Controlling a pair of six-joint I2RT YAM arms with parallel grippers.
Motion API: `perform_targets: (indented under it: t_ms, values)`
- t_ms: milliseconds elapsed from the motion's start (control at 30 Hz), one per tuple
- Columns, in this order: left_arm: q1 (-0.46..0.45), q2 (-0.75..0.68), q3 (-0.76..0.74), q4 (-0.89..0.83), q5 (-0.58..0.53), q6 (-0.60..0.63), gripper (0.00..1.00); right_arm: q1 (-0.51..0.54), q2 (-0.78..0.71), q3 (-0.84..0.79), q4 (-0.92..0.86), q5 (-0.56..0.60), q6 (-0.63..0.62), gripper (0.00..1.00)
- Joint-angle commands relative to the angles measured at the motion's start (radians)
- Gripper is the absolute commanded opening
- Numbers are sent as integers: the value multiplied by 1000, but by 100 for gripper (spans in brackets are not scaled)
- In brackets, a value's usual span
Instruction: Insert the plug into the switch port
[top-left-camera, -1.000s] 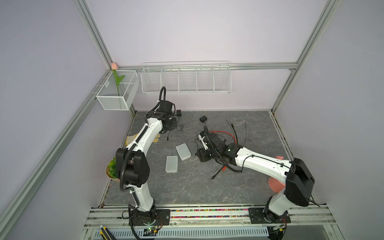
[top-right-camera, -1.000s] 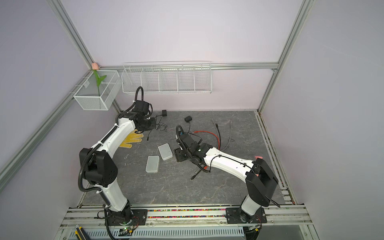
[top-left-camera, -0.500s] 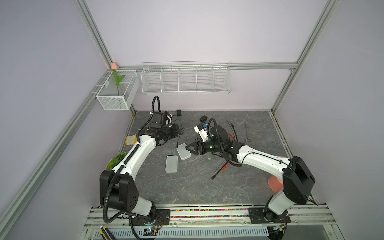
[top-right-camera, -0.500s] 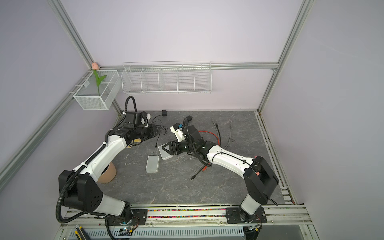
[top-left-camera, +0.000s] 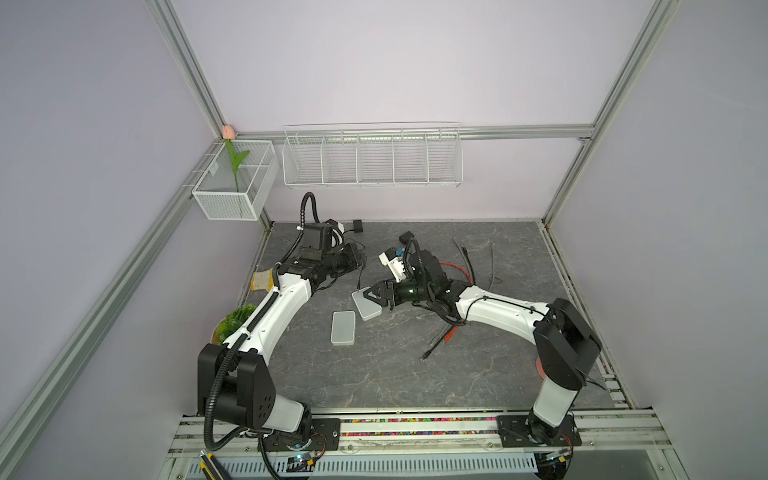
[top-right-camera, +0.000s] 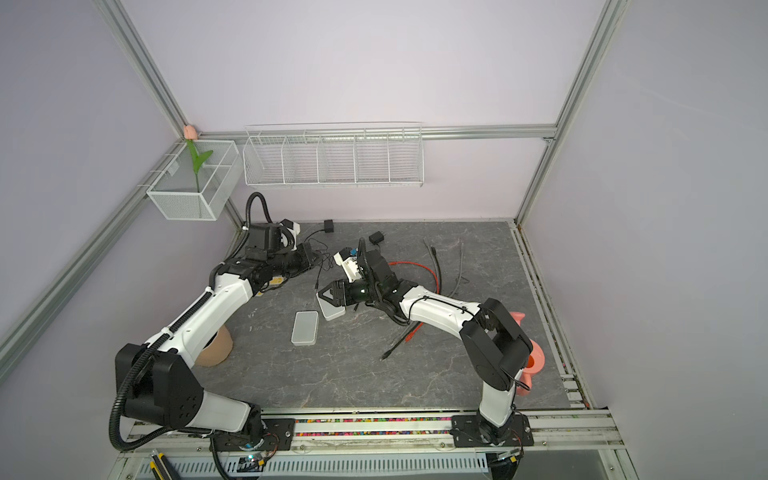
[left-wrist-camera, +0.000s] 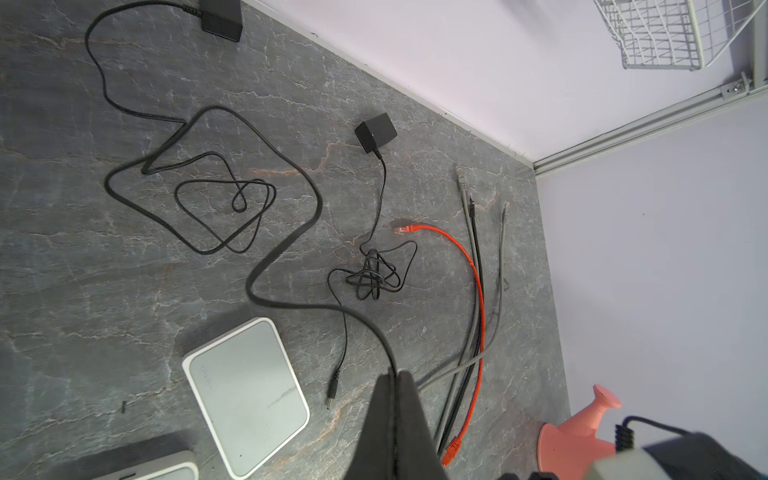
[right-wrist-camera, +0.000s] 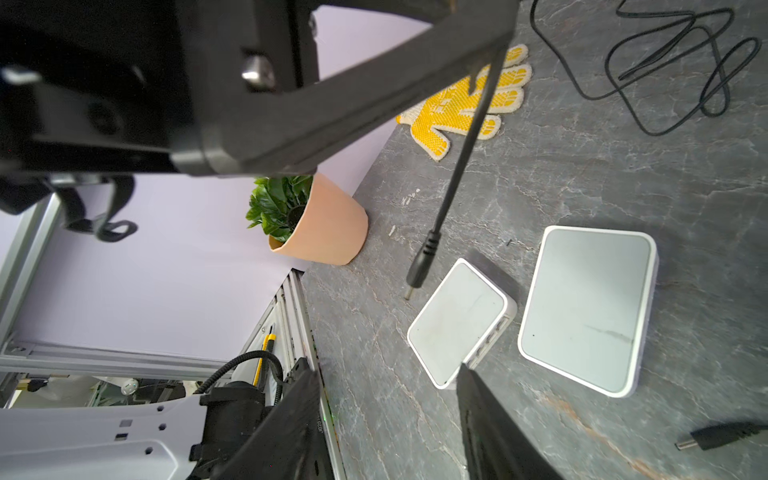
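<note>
Left gripper (left-wrist-camera: 394, 380), clamped on the thick black cable (right-wrist-camera: 461, 145), dangles its black barrel plug (right-wrist-camera: 422, 266) tip-down just beside the flat white plastic switch (right-wrist-camera: 457, 320). The port edge faces away. Right gripper (right-wrist-camera: 385, 370): jaws parted, empty.

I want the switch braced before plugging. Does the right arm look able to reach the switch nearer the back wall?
Probably yes: the right claw hangs open over that switch, nothing between; the cable and plug in the left claw dangle beside it.
</note>
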Motion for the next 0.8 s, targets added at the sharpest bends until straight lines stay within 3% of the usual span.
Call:
perform_targets:
  t_ms: [0,767]
  values:
    - [-4,-21,-27,36,9,-21,0,-13,38,40,59,-4,37,55]
    - [-4,-17,-50,87,29,-56,0,-20,169,126,137,-10,90,37]
